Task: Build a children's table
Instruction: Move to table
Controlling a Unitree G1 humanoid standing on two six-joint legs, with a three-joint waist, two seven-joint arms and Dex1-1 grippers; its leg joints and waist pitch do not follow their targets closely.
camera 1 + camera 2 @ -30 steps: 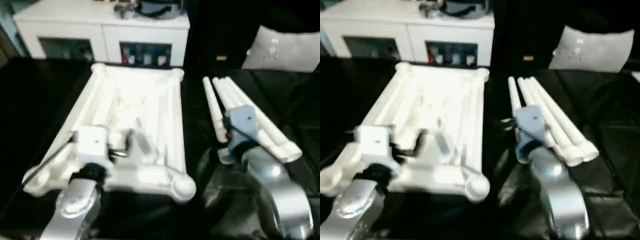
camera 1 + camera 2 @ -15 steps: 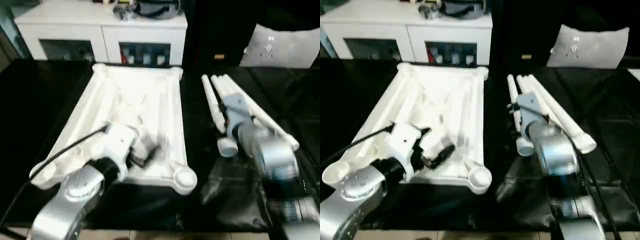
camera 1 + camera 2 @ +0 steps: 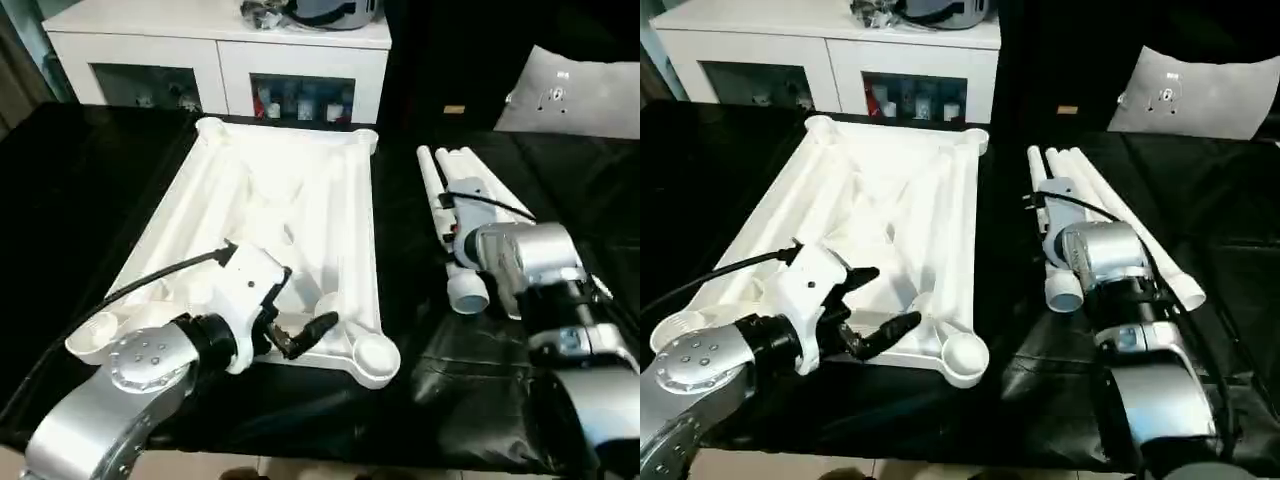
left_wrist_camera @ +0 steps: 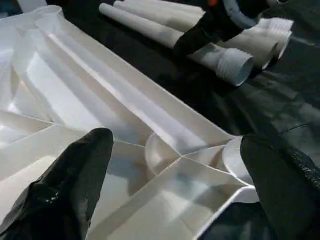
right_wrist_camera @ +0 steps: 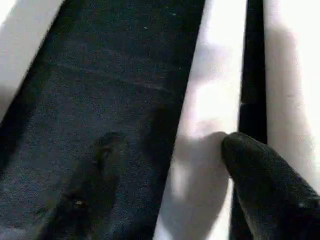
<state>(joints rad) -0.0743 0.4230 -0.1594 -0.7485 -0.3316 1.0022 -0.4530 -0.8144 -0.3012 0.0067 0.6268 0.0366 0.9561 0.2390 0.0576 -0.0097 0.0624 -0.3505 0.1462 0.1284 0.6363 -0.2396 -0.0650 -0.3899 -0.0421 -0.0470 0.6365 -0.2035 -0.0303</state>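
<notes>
From the head views, the white plastic tabletop (image 3: 290,200) lies upside down on the black table (image 3: 60,190), ribbed underside up, with round sockets at its corners. The left gripper (image 3: 872,305) hovers over the near end of the tabletop, close to the near right corner socket (image 3: 372,355), its two black fingers spread wide with nothing between them. To the right of the tabletop, apart from it, the white legs (image 3: 1080,200) lie side by side in a bundle on the table, their wider threaded ends toward the robot. The right arm (image 3: 520,260) reaches down over the bundle. A white cabinet (image 3: 220,50) stands beyond the table. In the left wrist view, the left gripper's fingers (image 4: 75,175) frame the ribbed corner of the tabletop and a socket, with the legs and the other arm beyond. In the right wrist view, the right gripper (image 5: 165,155) straddles one leg (image 5: 210,115): one finger (image 5: 260,175) sits against its side, the other stands off over the black table, so the jaws are apart and the leg is not yet clamped.
</notes>
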